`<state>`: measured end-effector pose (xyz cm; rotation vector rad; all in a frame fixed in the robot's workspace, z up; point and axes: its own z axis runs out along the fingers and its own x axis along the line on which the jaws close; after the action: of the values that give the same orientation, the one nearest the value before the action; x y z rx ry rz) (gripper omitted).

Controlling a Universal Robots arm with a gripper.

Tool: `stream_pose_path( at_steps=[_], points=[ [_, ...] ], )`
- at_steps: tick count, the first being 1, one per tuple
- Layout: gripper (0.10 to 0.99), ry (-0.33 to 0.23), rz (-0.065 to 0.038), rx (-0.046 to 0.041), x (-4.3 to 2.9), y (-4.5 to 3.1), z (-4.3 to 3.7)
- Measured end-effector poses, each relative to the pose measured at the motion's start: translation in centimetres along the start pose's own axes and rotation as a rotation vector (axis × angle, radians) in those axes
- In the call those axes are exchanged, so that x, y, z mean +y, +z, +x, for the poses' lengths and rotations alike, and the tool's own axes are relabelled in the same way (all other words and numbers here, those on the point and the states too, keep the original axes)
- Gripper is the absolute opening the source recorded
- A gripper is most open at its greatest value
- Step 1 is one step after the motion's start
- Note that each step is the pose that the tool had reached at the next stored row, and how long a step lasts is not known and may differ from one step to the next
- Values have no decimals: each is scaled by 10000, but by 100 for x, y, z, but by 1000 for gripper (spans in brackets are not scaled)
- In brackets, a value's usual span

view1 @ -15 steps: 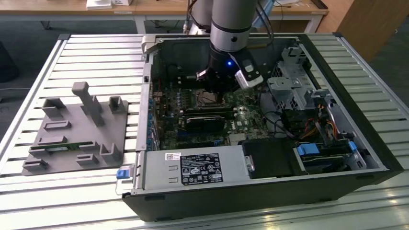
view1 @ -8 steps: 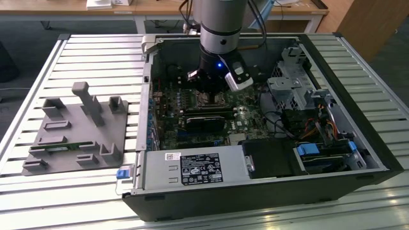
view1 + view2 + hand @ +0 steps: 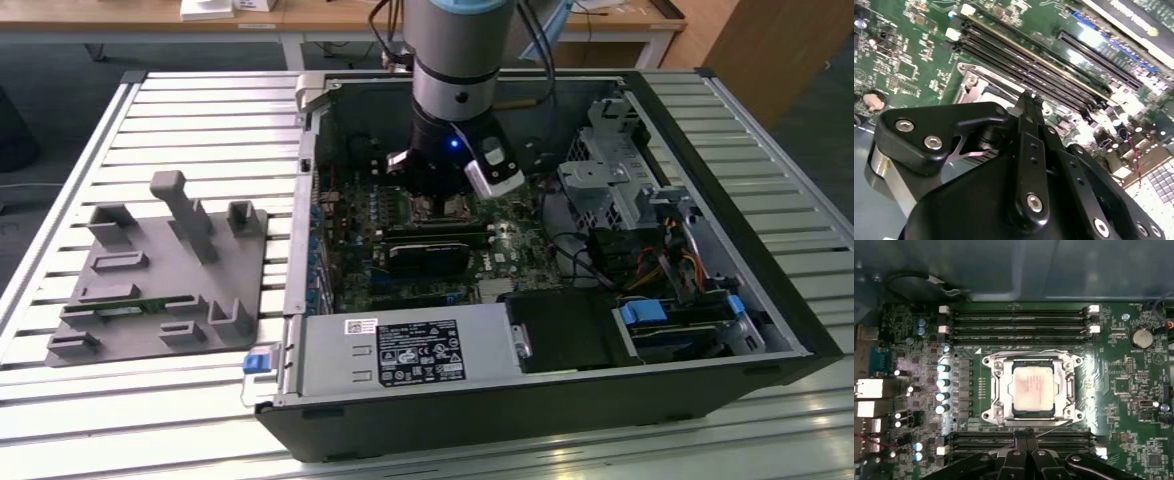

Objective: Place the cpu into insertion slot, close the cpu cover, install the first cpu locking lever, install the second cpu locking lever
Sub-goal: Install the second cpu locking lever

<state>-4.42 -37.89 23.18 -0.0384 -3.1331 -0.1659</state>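
One thin lever rod [image 3: 1054, 424] is lying crosswise just beyond my gripper [image 3: 1026, 436], whose fingers are pressing together on nothing, beside the cpu cover [image 3: 999, 390] framing the cpu [image 3: 1033, 388].

The computer case [image 3: 561, 330] lies open on the slatted table [image 3: 200, 110], toward the exterior view's right; a fixture block [image 3: 154, 275] sits near the table's edge at that view's left. In the first wrist view the cpu [image 3: 1032, 386] lies in the insertion slot [image 3: 1004, 412], framed by the cpu cover [image 3: 999, 382], apparently closed. The gripper [image 3: 1026, 437] hangs just beside the socket.
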Motion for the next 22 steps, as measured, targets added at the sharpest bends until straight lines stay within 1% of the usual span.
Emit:
stream_pose_path(
  at_steps=[2, 3, 8, 10, 11, 13, 15, 18, 20, 22],
  points=[
    [106, 0, -27, 1, -11, 4, 36],
    [106, 1, -34, 0, -14, 15, 41],
    [106, 0, -33, 2, -25, 102, 45],
    [106, 1, -63, 2, -29, 132, 45],
    [106, 0, -103, 5, -35, 138, 45],
    [106, 0, -267, 7, -55, 142, 47],
    [106, -1, -383, 10, -83, 140, 56],
    [106, 0, -575, 14, -127, 135, 85],
    [106, -2, -738, 18, -154, 132, 110],
    [106, -2, -881, 23, -181, 129, 138]
  ],
)
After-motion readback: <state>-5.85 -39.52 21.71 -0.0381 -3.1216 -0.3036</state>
